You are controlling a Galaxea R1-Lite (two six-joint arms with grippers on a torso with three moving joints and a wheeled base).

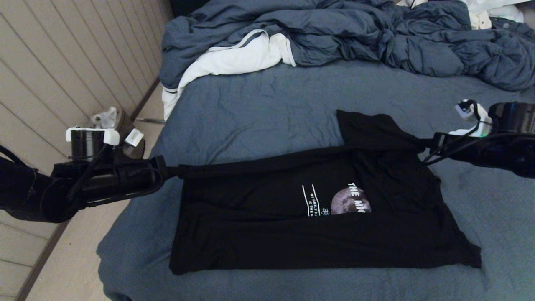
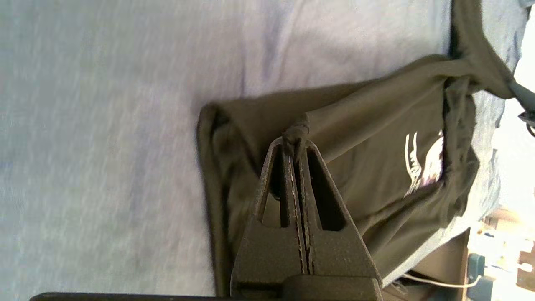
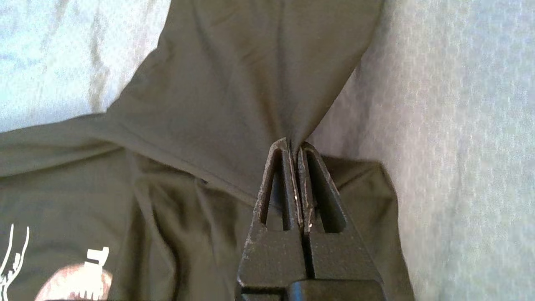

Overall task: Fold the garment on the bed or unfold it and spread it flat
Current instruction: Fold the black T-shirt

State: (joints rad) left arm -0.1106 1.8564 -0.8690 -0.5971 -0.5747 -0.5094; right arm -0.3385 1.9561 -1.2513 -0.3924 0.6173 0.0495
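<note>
Both grippers, left gripper [image 1: 173, 171] and right gripper [image 1: 424, 145], pinch the garment [image 1: 317, 217].

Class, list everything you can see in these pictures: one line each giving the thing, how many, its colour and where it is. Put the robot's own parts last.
T-shirt: one, black with moon print, near end of bed, partly folded.
Bed: one, blue-grey sheet, fills the view.
Duvet: one, blue-grey, rumpled at far end.
Cloth: one, white with grey trim, far left by duvet.
Left gripper: one, black, shut on T-shirt's left end.
Right gripper: one, black, shut on T-shirt's right end.
</note>
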